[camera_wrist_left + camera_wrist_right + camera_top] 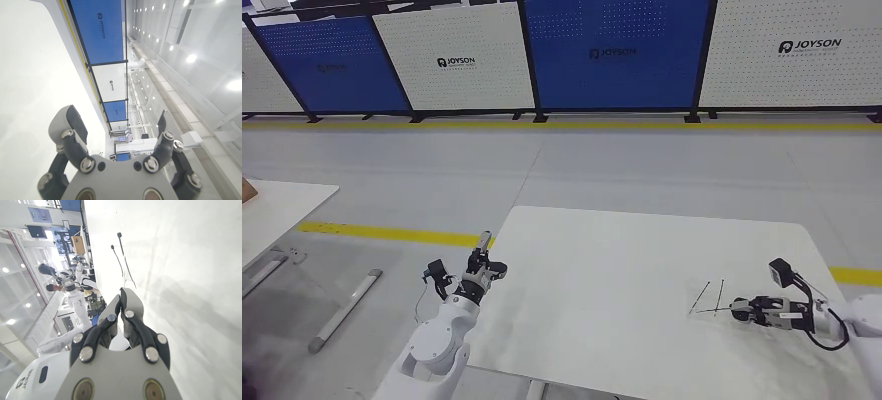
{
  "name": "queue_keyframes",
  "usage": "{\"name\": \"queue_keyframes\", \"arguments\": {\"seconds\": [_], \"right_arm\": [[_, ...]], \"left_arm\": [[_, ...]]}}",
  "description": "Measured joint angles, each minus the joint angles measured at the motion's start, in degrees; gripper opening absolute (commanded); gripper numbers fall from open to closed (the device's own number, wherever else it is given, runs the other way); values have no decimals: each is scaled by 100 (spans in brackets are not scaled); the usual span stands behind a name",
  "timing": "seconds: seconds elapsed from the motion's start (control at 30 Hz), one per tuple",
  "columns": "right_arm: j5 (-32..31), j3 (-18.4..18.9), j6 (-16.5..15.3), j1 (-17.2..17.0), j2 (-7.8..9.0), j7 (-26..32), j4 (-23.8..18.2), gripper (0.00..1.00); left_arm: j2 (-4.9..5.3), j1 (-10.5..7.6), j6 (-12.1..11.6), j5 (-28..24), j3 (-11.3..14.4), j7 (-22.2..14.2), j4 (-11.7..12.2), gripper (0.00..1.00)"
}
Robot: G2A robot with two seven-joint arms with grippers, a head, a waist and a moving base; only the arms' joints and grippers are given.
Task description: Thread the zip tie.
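Right gripper closed near the tails of two zip ties, left gripper wide open and well away

The right gripper (120,293) has its pads pressed together. A zip tie (119,234) and a second zip tie (112,246) lie flat on the white table (642,260) straight ahead of its tips. Both are thin and black, each with a small square head at the end farthest from the gripper. Their long axes run away from it and stay apart, the tails ending short of the fingertips; whether the thin strip at the tips is caught between the pads I cannot tell. The left gripper (121,121) has its jaws spread wide with nothing in them, well apart from both ties, so the right arm is plainly nearer; I judge threading needs a tail brought round to its own head
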Motion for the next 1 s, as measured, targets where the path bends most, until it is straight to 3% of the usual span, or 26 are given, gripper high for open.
{"name": "queue_keyframes", "arguments": {"seconds": [0.37,0.67,1.0], "right_arm": [[619,324,-488,-86,78,200,69,0],[1669,1155,-490,-775,418,200,-1035,0],[1648,1147,-490,-756,415,200,-982,0]], "left_arm": [[0,0,0,0,0,0,0,100],[0,0,0,0,0,0,0,100],[0,0,0,0,0,0,0,100]]}}
